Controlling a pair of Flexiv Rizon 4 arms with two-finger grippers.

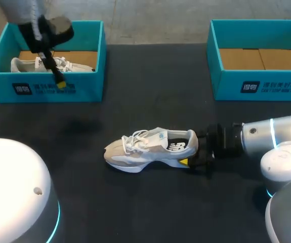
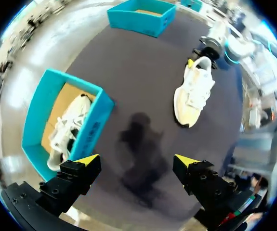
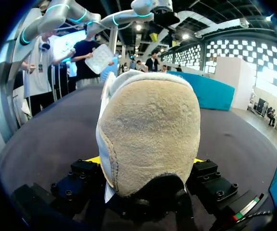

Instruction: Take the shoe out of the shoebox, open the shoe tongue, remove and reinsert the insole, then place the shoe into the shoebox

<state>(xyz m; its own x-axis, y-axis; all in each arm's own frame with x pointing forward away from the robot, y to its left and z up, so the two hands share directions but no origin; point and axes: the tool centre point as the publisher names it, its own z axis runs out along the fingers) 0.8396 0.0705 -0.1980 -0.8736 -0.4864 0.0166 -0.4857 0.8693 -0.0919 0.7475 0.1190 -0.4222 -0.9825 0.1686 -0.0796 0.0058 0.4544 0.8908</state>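
My right claw point(image 1: 194, 155) is clamped on the heel of the shoe point(image 1: 148, 148), which stands on its sole mid-table point(image 1: 150, 96), toe pointing to my left. My left claw point(image 2: 136, 166) hangs wide open by the left shoebox point(image 1: 44, 92), where a second shoe point(image 1: 36, 65) lies.
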